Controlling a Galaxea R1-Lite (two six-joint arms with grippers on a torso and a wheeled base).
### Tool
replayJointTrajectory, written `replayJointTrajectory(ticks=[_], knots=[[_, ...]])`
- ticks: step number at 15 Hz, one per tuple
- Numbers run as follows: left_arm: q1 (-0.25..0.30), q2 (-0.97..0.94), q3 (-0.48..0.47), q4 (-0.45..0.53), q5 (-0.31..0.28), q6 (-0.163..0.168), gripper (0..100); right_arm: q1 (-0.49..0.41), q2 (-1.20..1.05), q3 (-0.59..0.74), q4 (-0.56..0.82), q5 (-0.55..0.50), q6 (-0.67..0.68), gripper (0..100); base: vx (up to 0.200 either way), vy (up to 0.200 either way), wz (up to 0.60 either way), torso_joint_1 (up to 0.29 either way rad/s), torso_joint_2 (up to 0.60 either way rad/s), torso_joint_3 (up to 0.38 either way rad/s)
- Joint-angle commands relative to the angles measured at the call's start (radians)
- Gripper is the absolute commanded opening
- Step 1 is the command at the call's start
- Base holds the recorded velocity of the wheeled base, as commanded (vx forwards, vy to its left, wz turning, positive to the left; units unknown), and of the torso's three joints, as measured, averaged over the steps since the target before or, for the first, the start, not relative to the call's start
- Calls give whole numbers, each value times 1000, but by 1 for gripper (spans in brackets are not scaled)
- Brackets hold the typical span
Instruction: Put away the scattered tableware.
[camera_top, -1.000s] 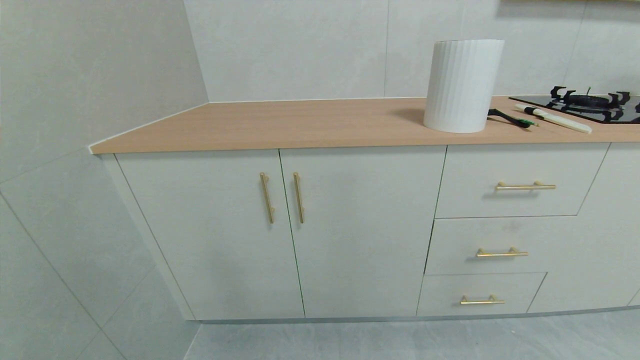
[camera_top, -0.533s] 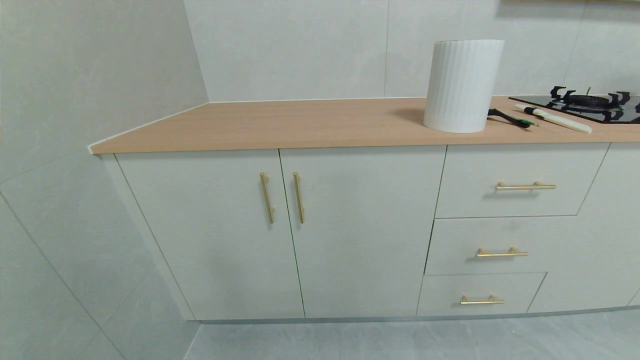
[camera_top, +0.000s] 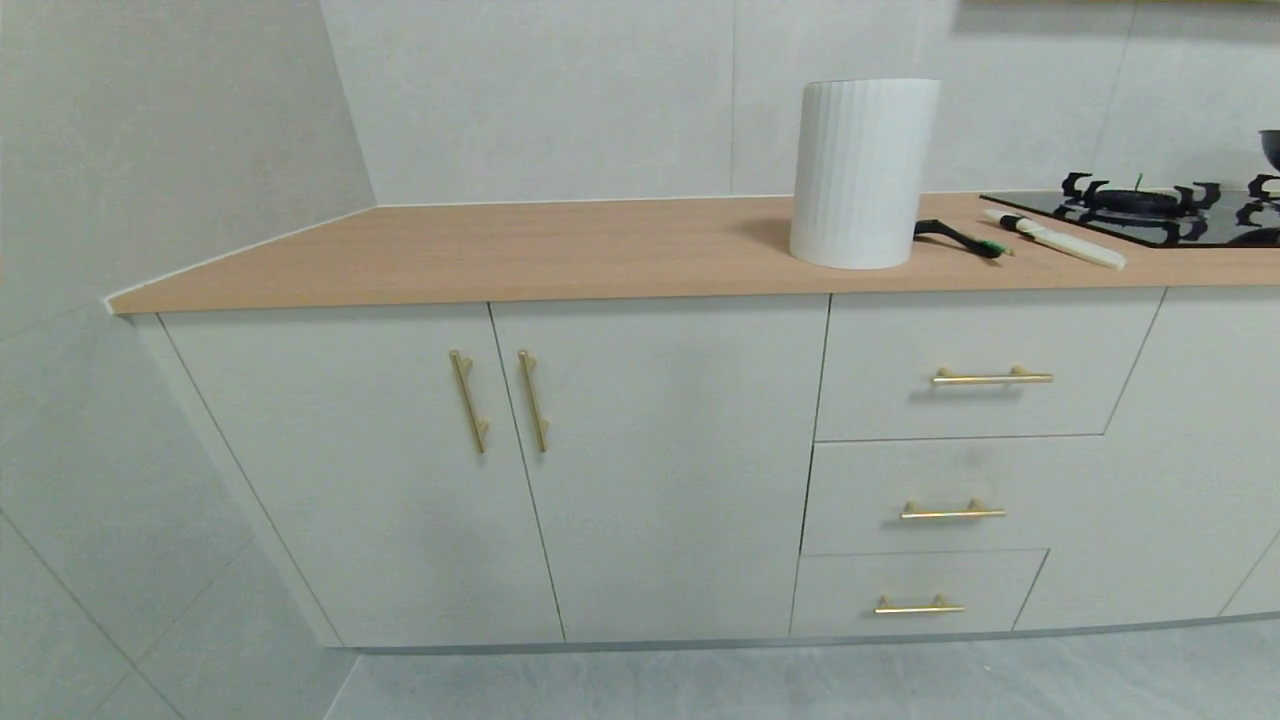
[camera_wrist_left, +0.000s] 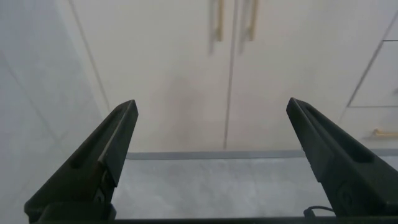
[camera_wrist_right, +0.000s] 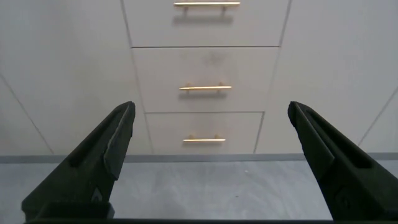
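Facing cabinet doors (camera_wrist_left: 230, 74), left gripper (camera_wrist_left: 210, 106) spread, right gripper (camera_wrist_right: 210, 106) spread before drawers (camera_wrist_right: 205, 78), head view adding canister (camera_top: 862, 170), utensils (camera_top: 1050, 238) on countertop (camera_top: 500, 250).

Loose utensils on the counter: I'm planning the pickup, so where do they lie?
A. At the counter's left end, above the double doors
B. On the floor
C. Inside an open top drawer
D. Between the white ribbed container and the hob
D: the black-handled utensil and the cream-coloured utensil lie on the counter, between the white ribbed container and the hob.
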Motion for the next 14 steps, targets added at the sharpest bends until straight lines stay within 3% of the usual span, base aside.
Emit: replayJointTrajectory(ticks=[1, 6, 14], knots=[[0, 3, 0, 0, 0, -2, 100, 0, 0, 0, 0, 0, 1, 100, 0, -200, 0, 7, -2, -7], [0, 1, 0, -2, 0, -2, 100, 0, 0, 0, 0, 0, 1, 100, 0, -200, 0, 1, 2, -5], [0, 1, 0, -2, 0, -2, 100, 0, 0, 0, 0, 0, 1, 100, 0, 0, 0, 0, 0, 0]])
